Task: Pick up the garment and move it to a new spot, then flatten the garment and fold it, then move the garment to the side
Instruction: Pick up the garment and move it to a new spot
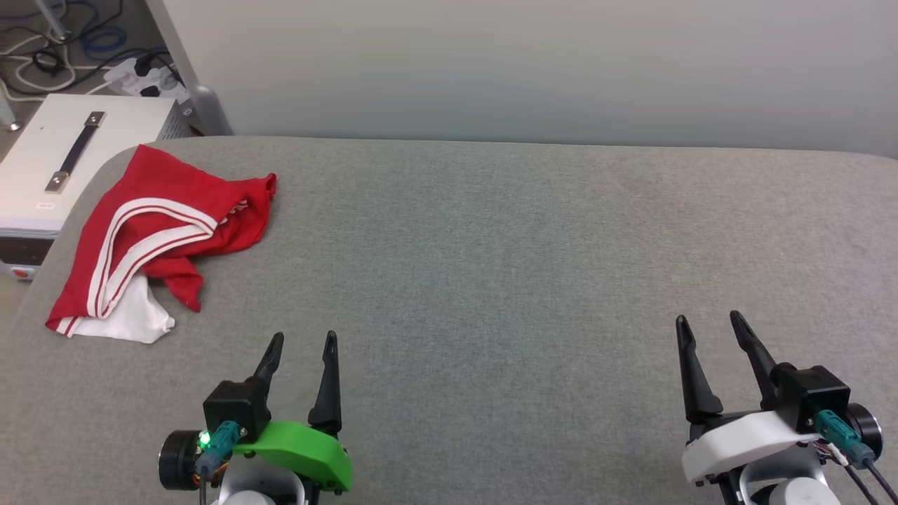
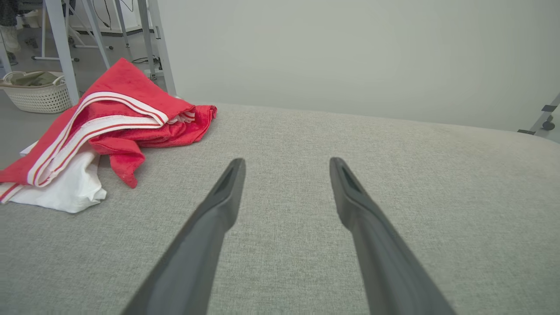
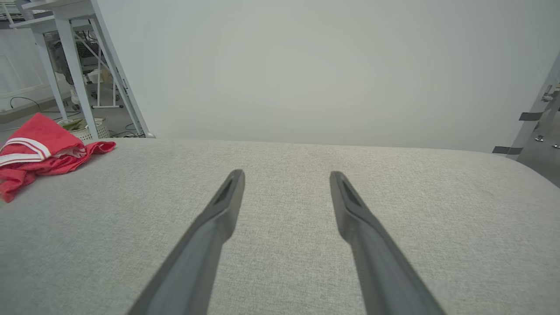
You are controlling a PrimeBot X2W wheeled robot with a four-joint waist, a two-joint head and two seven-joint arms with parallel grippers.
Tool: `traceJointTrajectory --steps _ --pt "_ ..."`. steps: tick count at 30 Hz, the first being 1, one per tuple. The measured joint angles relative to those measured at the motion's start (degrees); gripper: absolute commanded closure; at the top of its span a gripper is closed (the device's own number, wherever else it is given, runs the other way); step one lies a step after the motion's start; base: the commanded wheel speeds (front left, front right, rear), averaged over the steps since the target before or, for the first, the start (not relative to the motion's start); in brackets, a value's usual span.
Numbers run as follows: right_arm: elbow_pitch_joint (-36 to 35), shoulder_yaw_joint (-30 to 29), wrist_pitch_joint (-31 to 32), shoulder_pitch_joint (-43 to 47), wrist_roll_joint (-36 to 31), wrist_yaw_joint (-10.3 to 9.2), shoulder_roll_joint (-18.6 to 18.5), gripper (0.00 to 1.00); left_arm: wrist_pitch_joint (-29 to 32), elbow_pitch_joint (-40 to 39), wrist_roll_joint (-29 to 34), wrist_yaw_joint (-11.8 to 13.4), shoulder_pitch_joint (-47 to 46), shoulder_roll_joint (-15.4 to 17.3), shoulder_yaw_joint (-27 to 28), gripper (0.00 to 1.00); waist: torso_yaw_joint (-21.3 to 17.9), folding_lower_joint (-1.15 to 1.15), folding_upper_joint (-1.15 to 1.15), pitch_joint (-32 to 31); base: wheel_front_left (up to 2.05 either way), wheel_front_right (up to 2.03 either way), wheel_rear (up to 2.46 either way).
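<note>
The garment (image 1: pixel 161 238) lies crumpled at the far left of the grey padded table (image 1: pixel 491 266), red with white striped trim and a white sleeve poking out at its near end. The left wrist view has the garment (image 2: pixel 109 131) up and to the left, and the right wrist view has the garment (image 3: pixel 39 153) at the far left edge. My left gripper (image 1: pixel 305 339) hovers open near the front edge, to the right of and nearer than the garment, nothing between its fingers. Over at the front right, my right gripper (image 1: pixel 708 319) is open and empty too.
A white case with a black handle (image 1: pixel 70 161) stands beside the table's left end, with a power strip and cables (image 1: pixel 140 77) on the floor behind it. A white laundry basket (image 2: pixel 37 92) sits on the floor past the garment. A pale wall backs the table.
</note>
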Motion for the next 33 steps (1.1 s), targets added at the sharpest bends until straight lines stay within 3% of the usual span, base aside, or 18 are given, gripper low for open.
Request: traceJointTrajectory --steps 9,11,23,33 --pt "0.9 2.4 -1.0 0.0 0.1 0.0 0.0 0.0 -1.1 0.6 -0.7 0.0 -0.6 0.0 0.3 0.0 5.6 0.0 0.0 0.7 0.0 0.0 0.0" --pt "1.2 3.3 -1.5 0.0 0.3 0.0 0.0 0.0 -1.6 0.8 -1.5 0.0 -0.8 0.0 0.4 0.0 8.5 0.0 0.0 1.0 0.0 0.0 0.0" --pt "2.5 5.0 -3.0 -0.2 1.0 0.0 0.1 0.0 -3.0 1.7 -2.2 0.0 -0.9 0.0 0.4 0.0 17.5 0.0 0.0 1.5 0.0 0.0 0.0" --pt "2.9 5.7 -3.1 -0.2 1.3 0.0 0.2 0.0 -3.3 2.3 -2.7 -0.4 -0.9 0.0 -0.1 0.0 22.3 0.0 0.0 1.4 0.0 0.0 0.0"
